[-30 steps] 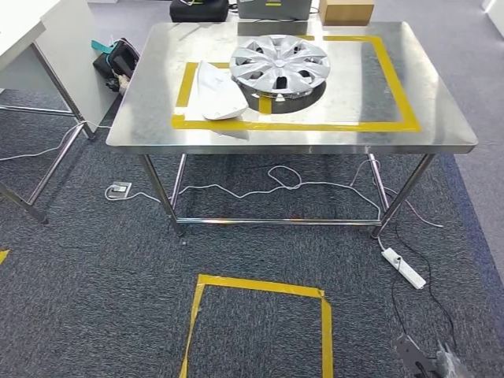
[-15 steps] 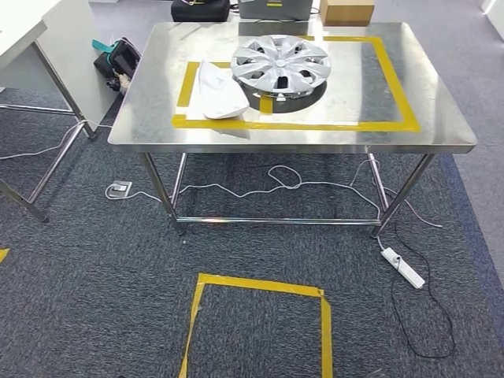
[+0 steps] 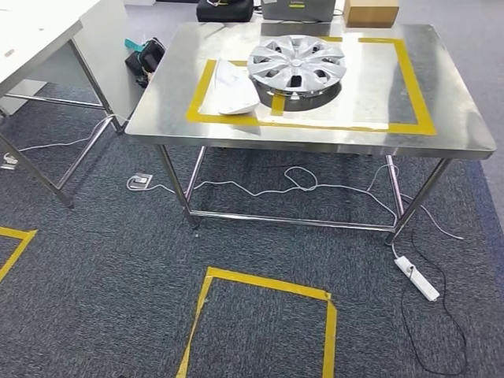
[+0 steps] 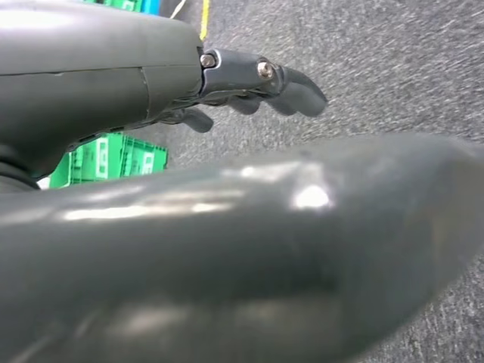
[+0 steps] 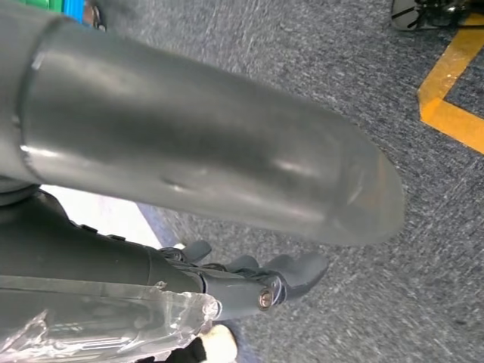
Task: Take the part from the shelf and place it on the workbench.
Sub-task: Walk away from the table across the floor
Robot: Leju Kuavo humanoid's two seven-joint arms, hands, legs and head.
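Note:
In the head view the steel workbench stands ahead, marked with a yellow tape rectangle. A silver hubcap lies on it near the back, and a white curved part rests beside it on the tape's left corner. My left hand hangs over grey carpet with its fingers stretched out and nothing in it. My right hand also hangs over the carpet, fingers straight and thumb apart, holding nothing. Crumpled clear film lies along the side of that hand.
A yellow tape square marks the carpet in front of the bench. Cables and a white power strip lie under the bench and to its right. A white table stands at the left, a black bag behind it. Green crates sit nearby.
The whole picture has shifted to the right, so the camera has turned left. My right hand, seen a second ago at the lower right edge, has dropped out of the head view.

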